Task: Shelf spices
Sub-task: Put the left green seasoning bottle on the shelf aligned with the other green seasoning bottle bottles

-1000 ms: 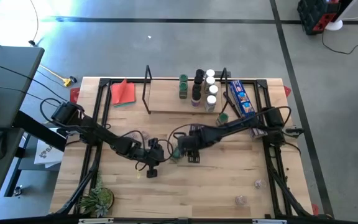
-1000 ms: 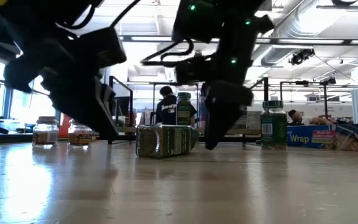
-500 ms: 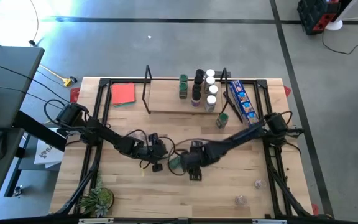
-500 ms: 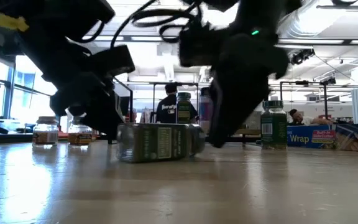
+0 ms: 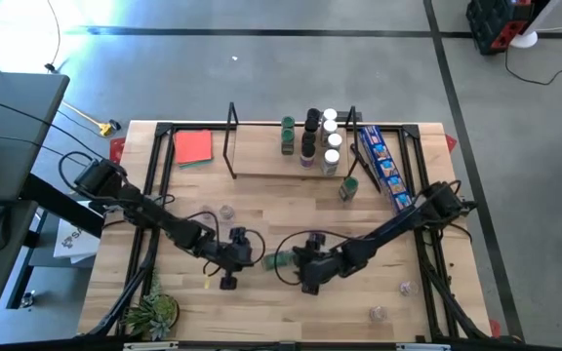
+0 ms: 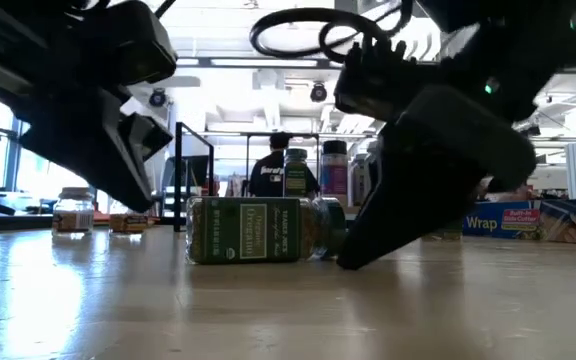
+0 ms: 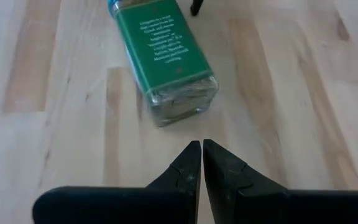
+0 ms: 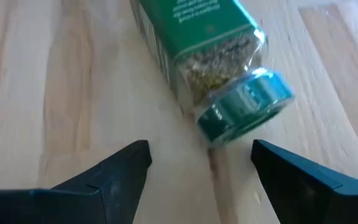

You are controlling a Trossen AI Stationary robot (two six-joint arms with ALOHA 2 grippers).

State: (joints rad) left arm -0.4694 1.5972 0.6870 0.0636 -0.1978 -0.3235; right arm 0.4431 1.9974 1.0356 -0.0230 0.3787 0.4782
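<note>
On table (image 5: 379, 210), toppled green-lidded spice jar (image 5: 279, 260) of dried herbs

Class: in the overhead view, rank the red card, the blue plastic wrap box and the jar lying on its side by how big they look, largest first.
1. Blue plastic wrap box, the longest.
2. Red card, shorter but wider, and smaller overall.
3. Lying jar, clearly smallest, between the two grippers.

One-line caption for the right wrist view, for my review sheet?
Open right tool faces the lid end of a green-labelled spice jar lying on its side on the wooden table.
</note>
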